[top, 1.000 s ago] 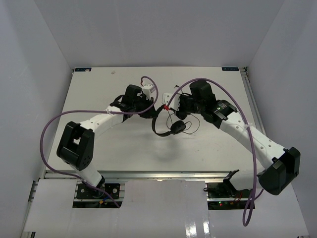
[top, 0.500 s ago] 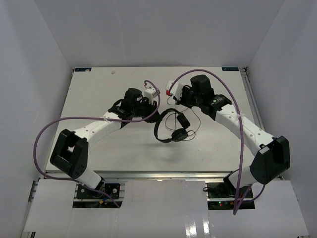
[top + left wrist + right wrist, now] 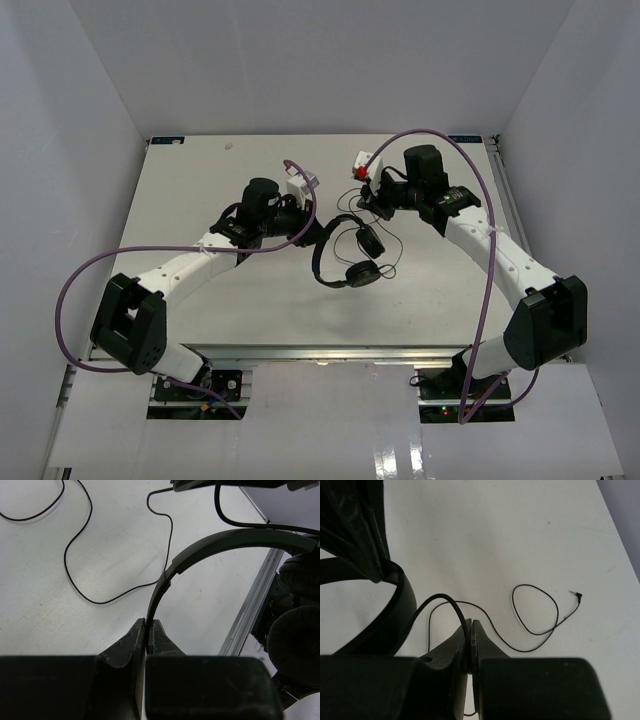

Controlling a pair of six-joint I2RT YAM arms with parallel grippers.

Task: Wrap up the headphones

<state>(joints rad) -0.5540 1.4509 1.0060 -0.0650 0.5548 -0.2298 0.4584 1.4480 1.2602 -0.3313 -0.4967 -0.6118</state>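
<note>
Small black over-ear headphones point(image 3: 362, 273) hang over the centre of the white table point(image 3: 200, 180), between both arms. Left gripper point(image 3: 148, 626) is clenched on the thin curved headband point(image 3: 225, 542). Right gripper point(image 3: 471, 626) pinches the long thin black cable point(image 3: 440, 596).

Left hand point(image 3: 147, 626), right hand point(image 3: 471, 628) clamped.
</note>
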